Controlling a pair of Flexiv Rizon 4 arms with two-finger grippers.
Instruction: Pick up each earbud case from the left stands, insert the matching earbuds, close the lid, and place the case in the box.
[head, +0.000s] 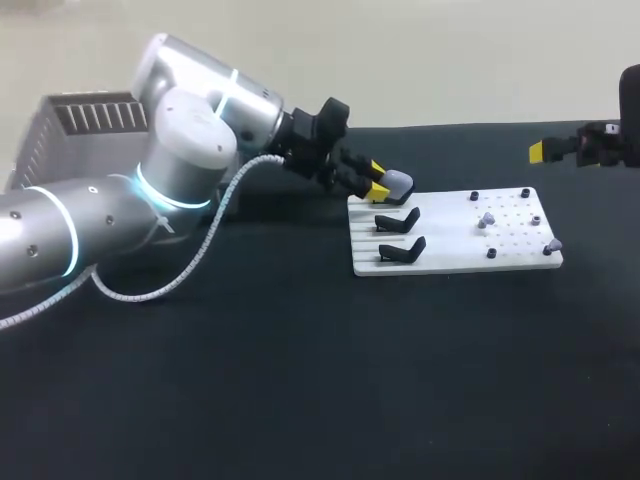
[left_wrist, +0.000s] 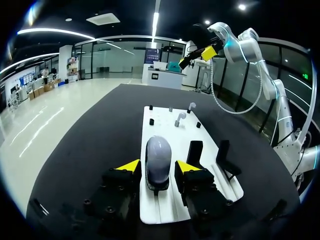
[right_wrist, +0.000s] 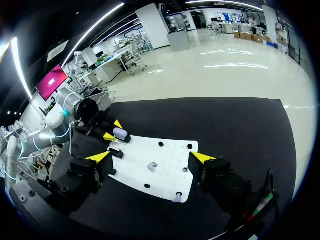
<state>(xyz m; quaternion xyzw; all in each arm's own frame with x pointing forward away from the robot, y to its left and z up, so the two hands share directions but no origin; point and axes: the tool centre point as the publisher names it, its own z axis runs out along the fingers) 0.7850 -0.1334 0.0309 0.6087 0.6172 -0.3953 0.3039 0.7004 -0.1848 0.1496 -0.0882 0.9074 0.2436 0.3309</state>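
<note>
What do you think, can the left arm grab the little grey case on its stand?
Probably yes. The left gripper has its open fingers on either side of the grey case on the white board. Nothing sits between them, so closing should grip it.

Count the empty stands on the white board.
2: one stand in the middle of the board's left side, one at its near edge. A third holds the case. None look hidden.
</note>
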